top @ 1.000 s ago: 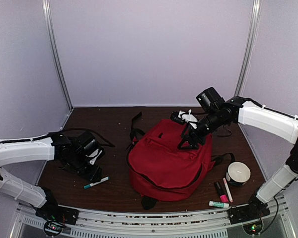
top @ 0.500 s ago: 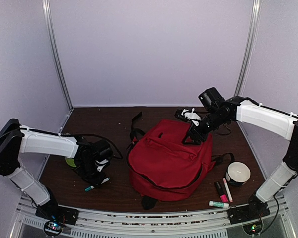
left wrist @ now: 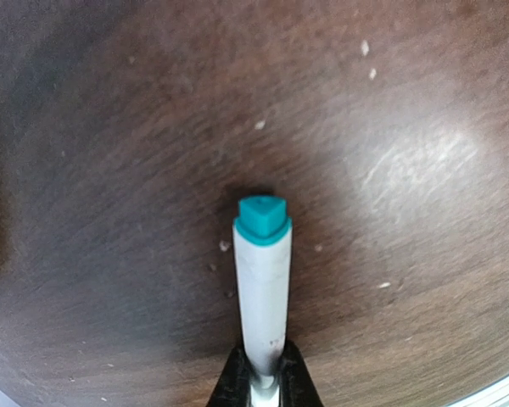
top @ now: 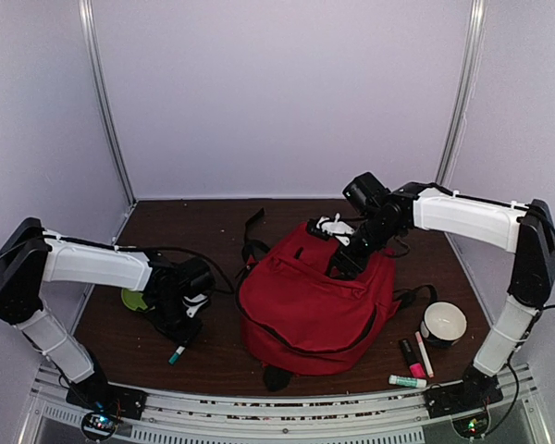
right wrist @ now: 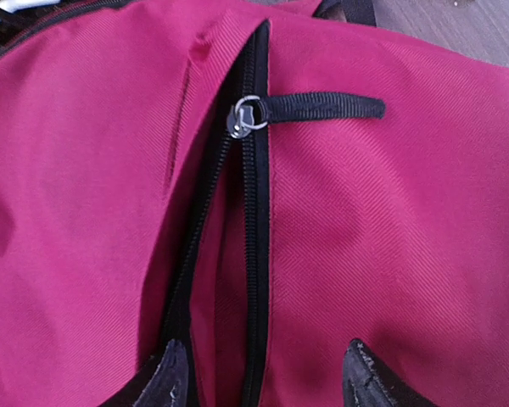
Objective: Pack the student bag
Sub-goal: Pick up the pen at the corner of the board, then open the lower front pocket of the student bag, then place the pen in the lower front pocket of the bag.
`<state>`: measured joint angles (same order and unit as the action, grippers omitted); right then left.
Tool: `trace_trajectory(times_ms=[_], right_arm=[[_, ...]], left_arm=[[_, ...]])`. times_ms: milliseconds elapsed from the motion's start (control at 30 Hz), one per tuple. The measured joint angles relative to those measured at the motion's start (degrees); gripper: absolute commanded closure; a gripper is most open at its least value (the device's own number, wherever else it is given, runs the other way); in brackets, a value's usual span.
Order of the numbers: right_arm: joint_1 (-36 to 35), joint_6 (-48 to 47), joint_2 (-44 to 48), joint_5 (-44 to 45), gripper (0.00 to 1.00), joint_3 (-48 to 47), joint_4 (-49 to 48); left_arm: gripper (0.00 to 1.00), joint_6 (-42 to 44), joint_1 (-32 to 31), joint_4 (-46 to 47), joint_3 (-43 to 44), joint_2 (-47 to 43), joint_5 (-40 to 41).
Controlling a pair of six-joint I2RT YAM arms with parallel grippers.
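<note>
**Left grabs marker, right shifts onto bag zip**

Left: the left end effector (top: 180, 335) has dropped from its hover and clamped shut on the marker (top: 178, 352), a white barrel with a teal cap. A second ago the marker lay flat on the desk (top: 213, 370) with the fingers apart beside it. Now it hangs from them, cap end pointing near and down. The wrist view shows the dark fingertips (left wrist: 234, 381) pinched on the barrel's back end, the cap (left wrist: 263, 217) low over the wood. Can't tell if it has cleared the surface. A lime-green item (top: 132, 300) sits just left of this arm, untouched.

Centre: the student bag (top: 305, 305) lies mid-desk, in the same spot as before.

Right: the right end effector (top: 344, 262) has slid slightly left and nearer across the bag's top and is now right over the main zip, jaws apart, holding nothing. In its wrist view the zip slider (right wrist: 244, 116) and its black pull tab (right wrist: 322, 106) sit beyond the fingertips (right wrist: 174, 373), and the zip gapes a narrow slit below the slider.

Far right, a dark bowl with a white inside (top: 443, 323), pink pens (top: 412, 356) and a green-capped stick (top: 407, 380) are still unpacked.

Meaning: the first item looks secured. The opening looks too narrow, so the right arm probably has to widen it before the marker goes in.
</note>
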<state>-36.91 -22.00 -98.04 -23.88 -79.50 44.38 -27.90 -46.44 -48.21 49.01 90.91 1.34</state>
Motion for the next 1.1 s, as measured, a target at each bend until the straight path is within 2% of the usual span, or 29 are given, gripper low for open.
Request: trace_trajectory(times_ms=[100,167,333,433,500,700,833,967,1100], right_arm=[[-1.6,0.6,-1.6,3.8,0.37,-0.2,0.0],[-2.4,1.0,-2.8,6.6,0.43,-0.2,0.0],[-3.6,2.2,-4.2,12.6,0.82,-0.9,-0.2],[-2.8,3.2,-4.2,13.9,0.96,-1.5,-0.2],[-1.2,4.3,-3.9,14.1,1.0,-1.9,-0.5],[1.9,5.9,-0.3,12.2,1.0,-2.0,-1.0],[3.3,7.5,2.3,8.4,1.0,-2.1,-1.8],[5.1,9.0,2.4,4.3,1.0,-3.0,-1.5],[5.7,10.6,2.7,0.7,1.0,-3.3,-1.4]], left_arm=[[1.0,-0.8,0.0,0.0,0.5,-1.4,0.5],[1.0,-1.5,0.0,-1.1,2.2,-3.6,1.3],[1.0,-2.7,0.1,-1.9,12.3,-9.8,3.0],[1.0,-2.7,0.2,0.5,17.6,-10.8,2.4],[1.0,-2.7,0.3,3.2,20.6,-10.1,1.1],[1.0,-3.6,0.6,17.8,28.6,-2.9,-6.2],[1.0,-7.8,1.0,31.6,34.2,6.4,-16.5],[1.0,-16.5,1.0,45.5,34.7,14.2,-29.2],[1.0,-22.1,0.6,50.7,32.8,16.9,-38.1]])
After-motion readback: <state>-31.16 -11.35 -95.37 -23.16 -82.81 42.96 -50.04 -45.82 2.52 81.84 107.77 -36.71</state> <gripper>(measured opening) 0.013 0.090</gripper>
